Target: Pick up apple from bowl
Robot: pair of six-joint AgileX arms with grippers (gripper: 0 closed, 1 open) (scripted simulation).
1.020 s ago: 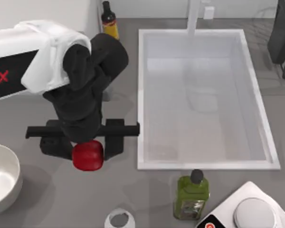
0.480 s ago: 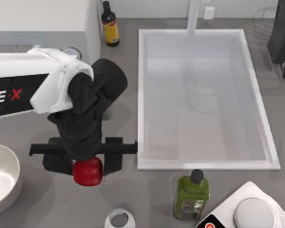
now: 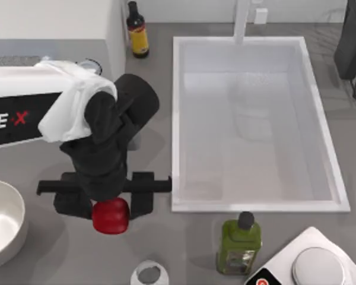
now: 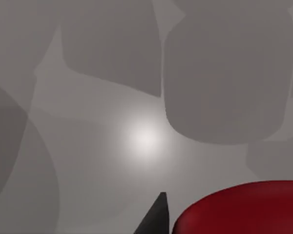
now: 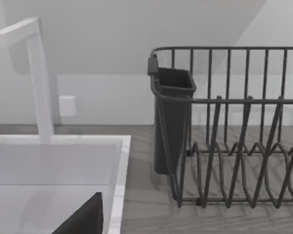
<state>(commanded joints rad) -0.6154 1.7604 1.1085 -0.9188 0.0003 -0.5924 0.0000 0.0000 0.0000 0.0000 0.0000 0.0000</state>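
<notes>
From above, my left gripper sits in the lower left of the frame, its fingers pinching the apple from either side; the fruit hangs over bare counter, well apart from the bowl at the left edge, so it is already out. I judge the apple light, stiff and slick-skinned, best squeezed across its widest middle as I have it. In my left wrist view the apple fills the lower right corner beside one dark fingertip, grey counter beyond. My right wrist view looks past the sink to a dish rack; whether that arm's fingers are spread I cannot tell.
</notes>
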